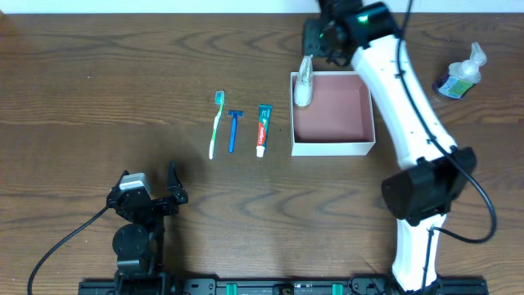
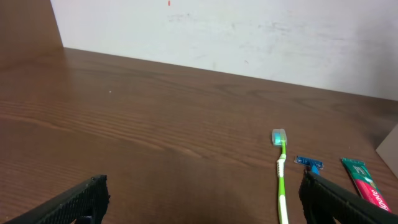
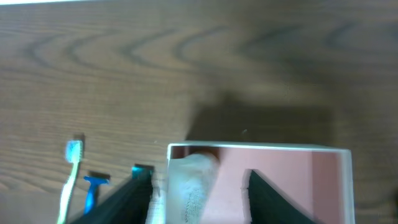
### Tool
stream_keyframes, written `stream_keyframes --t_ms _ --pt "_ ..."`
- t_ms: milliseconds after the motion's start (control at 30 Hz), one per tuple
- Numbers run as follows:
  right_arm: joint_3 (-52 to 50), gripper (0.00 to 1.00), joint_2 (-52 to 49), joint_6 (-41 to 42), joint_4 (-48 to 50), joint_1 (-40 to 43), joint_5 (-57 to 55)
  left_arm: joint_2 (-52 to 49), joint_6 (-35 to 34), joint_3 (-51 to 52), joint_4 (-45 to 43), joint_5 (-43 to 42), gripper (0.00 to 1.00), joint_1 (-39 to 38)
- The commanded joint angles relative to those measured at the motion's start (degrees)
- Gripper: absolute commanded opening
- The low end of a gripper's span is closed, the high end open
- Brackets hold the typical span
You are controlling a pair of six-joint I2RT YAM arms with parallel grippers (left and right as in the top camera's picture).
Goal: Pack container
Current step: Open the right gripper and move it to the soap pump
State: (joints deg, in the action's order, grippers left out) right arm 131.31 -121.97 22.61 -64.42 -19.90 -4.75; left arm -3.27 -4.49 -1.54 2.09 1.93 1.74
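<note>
The container [image 1: 332, 115], a square white box with a pink inside, stands right of centre and shows in the right wrist view too [image 3: 323, 180]. A small white tube [image 1: 303, 82] leans over its far-left corner, partly inside. My right gripper [image 1: 315, 45] hovers over that corner. In the right wrist view its jaws [image 3: 199, 172] stand apart on either side of the white tube [image 3: 193, 186], with a gap showing at the right finger. My left gripper [image 1: 155, 192] rests wide open near the front left, with nothing between its fingers [image 2: 204, 186].
Left of the container lie a green toothbrush [image 1: 216, 123], a blue razor [image 1: 234, 129] and a toothpaste tube [image 1: 263, 129] in a row. A small clear bottle with blue liquid [image 1: 460, 75] stands at the far right. The right arm stretches over the table's right side.
</note>
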Motion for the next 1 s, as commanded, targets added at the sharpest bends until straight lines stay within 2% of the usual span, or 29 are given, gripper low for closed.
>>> stream_keyframes --t_ms 0,33,100,167,367,467,500,533,600,633,700,767,967 --pt "4.39 0.7 7.17 0.11 -1.18 5.2 -1.49 0.02 -0.04 1.31 1.92 1.53 0.98 0.22" --pt "4.46 0.74 8.28 0.26 -1.27 6.71 -1.49 0.02 -0.04 1.31 1.92 1.53 0.98 0.22" --pt "4.46 0.9 10.69 2.08 -1.68 10.51 -1.49 0.02 -0.04 1.31 1.92 1.53 0.98 0.22" --pt "4.46 0.95 12.61 5.51 -2.64 14.69 -1.46 0.02 -0.04 1.31 1.92 1.53 0.98 0.22" --pt "4.28 0.99 13.55 21.77 -10.49 28.02 -1.38 0.02 -0.04 1.31 1.92 1.53 0.98 0.22" --pt "4.26 0.95 12.66 24.11 -14.19 32.15 -1.33 0.02 -0.04 1.31 1.92 1.53 0.98 0.22" --pt "4.26 0.92 12.44 21.38 -14.4 33.27 -2.14 0.02 -0.04 1.31 1.92 1.53 0.98 0.22" --pt "4.26 0.95 12.2 16.72 -13.77 34.18 -2.69 0.02 -0.04 1.31 1.92 1.53 0.98 0.22" --pt "4.22 0.99 11.82 4.33 -11.06 35.23 -2.43 0.02 -0.04 1.31 1.92 1.53 0.98 0.22" --pt "4.22 0.99 11.56 -6.05 -9.51 35.54 -1.42 0.02 -0.04 1.31 1.92 1.53 0.98 0.22" --pt "4.22 0.99 10.75 -21.03 -9.07 35.65 -1.03 0.02 -0.04 1.31 1.92 1.53 0.98 0.22" --pt "4.22 0.99 10.12 -29.57 -10.03 35.65 -2.47 0.02 -0.04 1.31 1.92 1.53 0.98 0.22" --pt "3.87 0.99 9.25 -34.32 -11.85 35.98 -2.32 0.02 -0.04 1.31 1.92 1.53 0.98 0.22"
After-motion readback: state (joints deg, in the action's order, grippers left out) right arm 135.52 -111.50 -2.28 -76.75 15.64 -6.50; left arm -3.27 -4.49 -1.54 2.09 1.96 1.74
